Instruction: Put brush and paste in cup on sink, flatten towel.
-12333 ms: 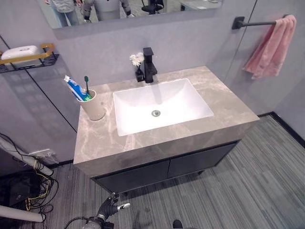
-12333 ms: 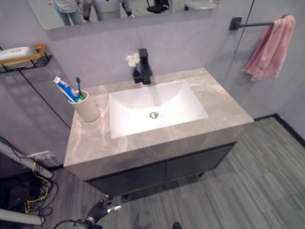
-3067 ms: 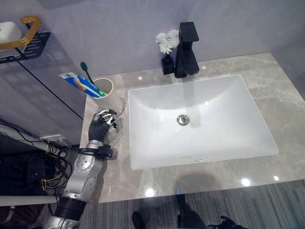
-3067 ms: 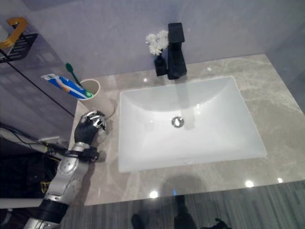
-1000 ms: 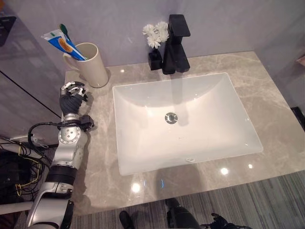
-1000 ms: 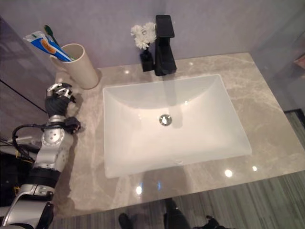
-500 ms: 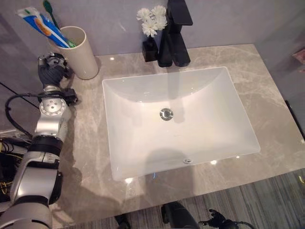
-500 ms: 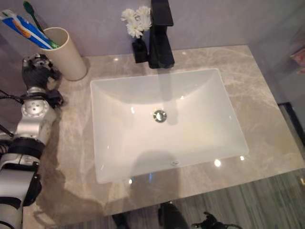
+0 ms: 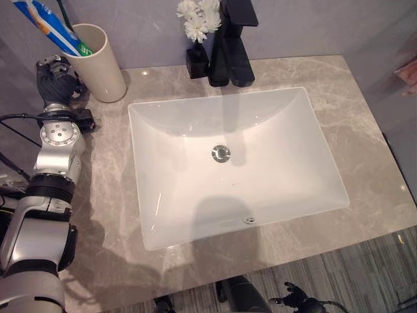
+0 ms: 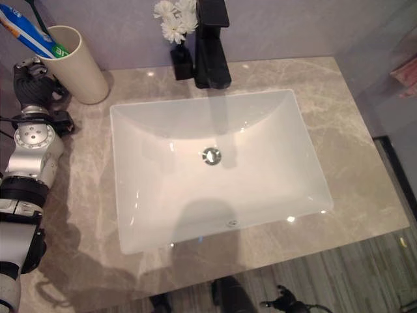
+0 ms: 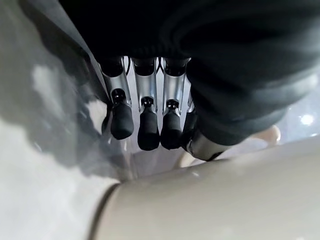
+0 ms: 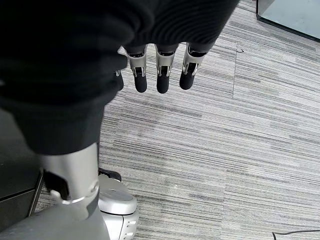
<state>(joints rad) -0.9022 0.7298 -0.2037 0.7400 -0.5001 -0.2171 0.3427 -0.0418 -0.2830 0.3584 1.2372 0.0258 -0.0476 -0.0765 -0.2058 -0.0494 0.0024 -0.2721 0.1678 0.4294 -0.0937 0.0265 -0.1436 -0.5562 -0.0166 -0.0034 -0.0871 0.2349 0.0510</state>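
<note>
The left hand (image 9: pixel 55 77) sits at the far left of the worktop (image 9: pixel 365 117), just beside the cup (image 9: pixel 99 62). In its wrist view the fingers (image 11: pixel 142 125) are curled nearly shut in a row, holding nothing, with the cup's wall close past them; whether they touch it is hard to tell. The brush (image 9: pixel 64 13) and paste (image 9: pixel 49 25) already stand in the cup, leaning out over its rim toward the left.

To the right lie the sink (image 9: pixel 234 156), the flowers (image 9: pixel 195 19) and the tap (image 9: pixel 231 42) behind it. At the right edge a scrap of pink, probably the towel (image 9: pixel 409 68), shows.

The right hand (image 12: pixel 160 75) hangs low over the floor (image 12: pixel 225 150), fingers loosely straight, empty.

So the cup step is still under way, and the towel step comes after: push the cup right with the left hand, toward the flowers, then turn right, and reach for the towel to spread it flat.
</note>
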